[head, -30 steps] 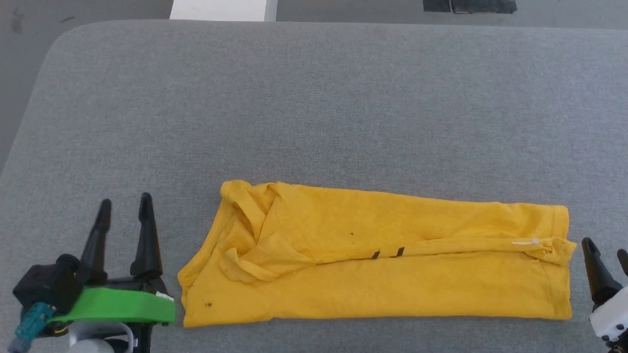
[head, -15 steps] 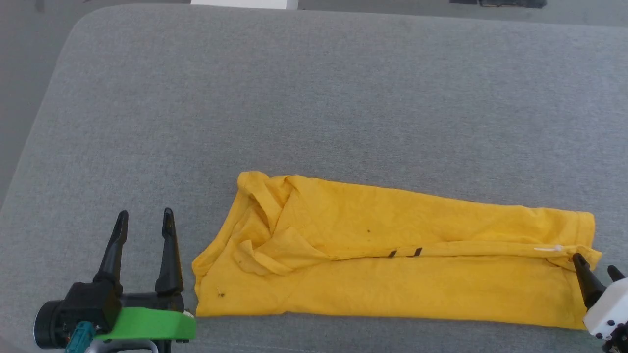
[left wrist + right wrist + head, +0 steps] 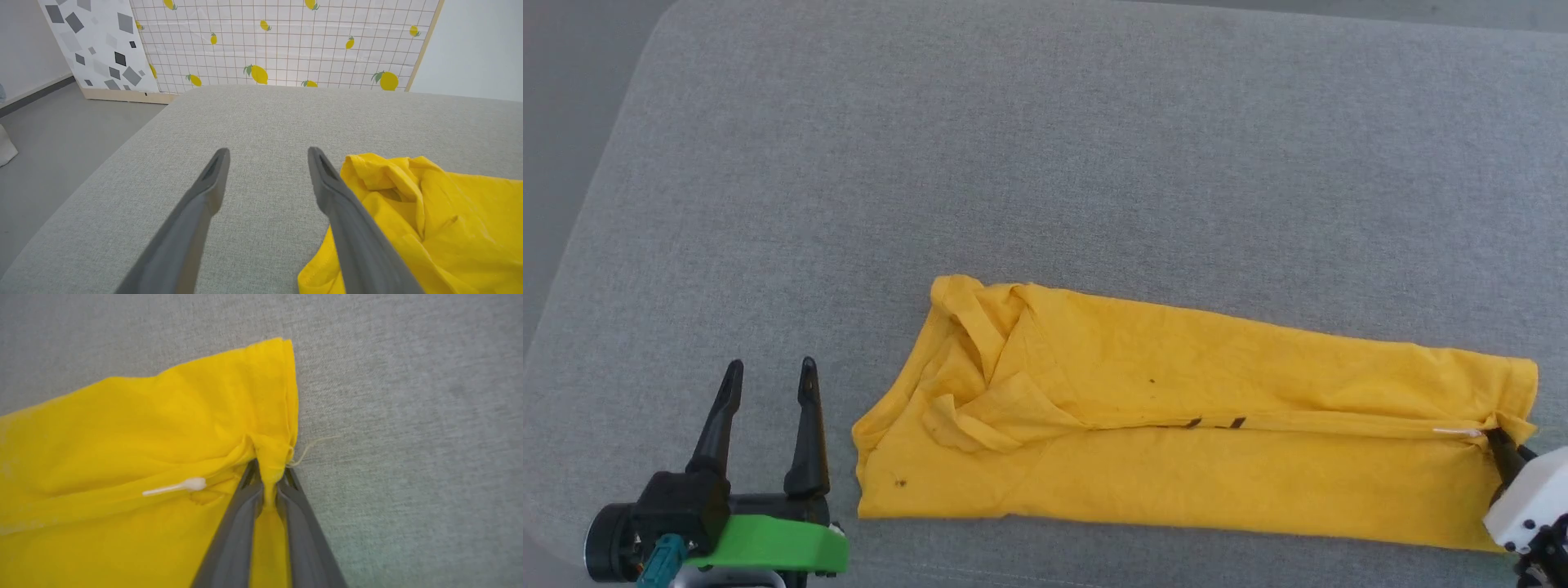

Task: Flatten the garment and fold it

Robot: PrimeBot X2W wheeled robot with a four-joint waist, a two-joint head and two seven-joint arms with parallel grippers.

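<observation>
One shirt is lying near the cushion's near edge, folded into a long strip running left to right. The right gripper is pinching the bunched hem at the strip's right end, clenched on cloth. The left gripper is hovering spread and empty just beside the collar end, so each arm is sitting nearest its own end. Two grippers, one white tag.
</observation>
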